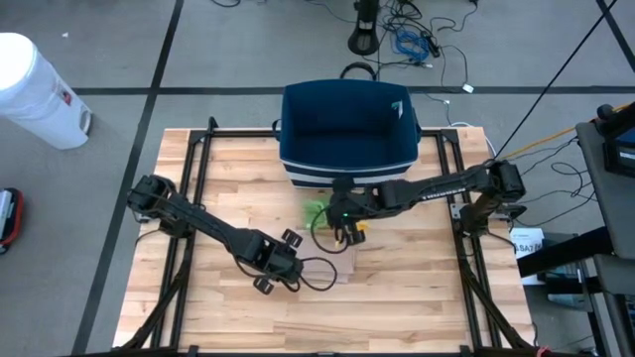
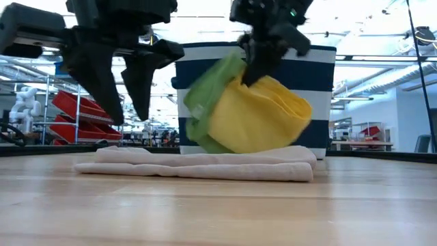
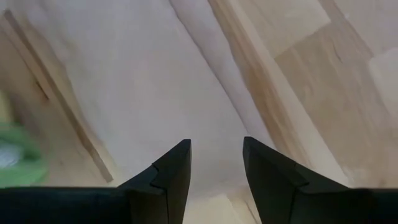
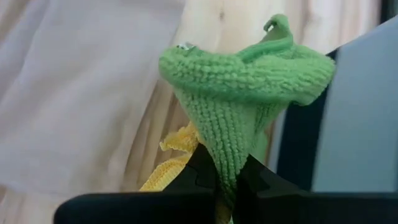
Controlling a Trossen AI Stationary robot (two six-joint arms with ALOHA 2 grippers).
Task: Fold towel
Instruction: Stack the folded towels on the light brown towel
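Note:
A folded beige towel (image 2: pixel 198 166) lies flat on the wooden table (image 1: pixel 228 327), in front of the blue-and-white basket (image 1: pixel 347 119). My right gripper (image 2: pixel 256 72) hangs above the towel, shut on a bunched green cloth (image 2: pixel 201 102) and a yellow cloth (image 2: pixel 259 116). The bundle also shows in the high view, green cloth (image 1: pixel 316 211) beside yellow cloth (image 1: pixel 355 233). My left gripper (image 2: pixel 123 109) stands open just above the towel's left part, pointing steeply down with nothing between its fingers (image 3: pixel 174 168); the towel (image 3: pixel 143 81) fills the middle of its wrist view. My right gripper pinches a gathered fold of the green cloth (image 4: pixel 231 146) between its two fingers, with an edge of the yellow cloth (image 4: pixel 171 165) caught beside it. The fingers slant down from above. Both cloths hang slack below them, just over the beige towel.
The basket (image 2: pixel 321 89) stands upright at the table's far middle, right behind the hanging cloths. Black frame rails (image 1: pixel 189 188) run along the table's left and right sides. Bare wood lies toward the near edge.

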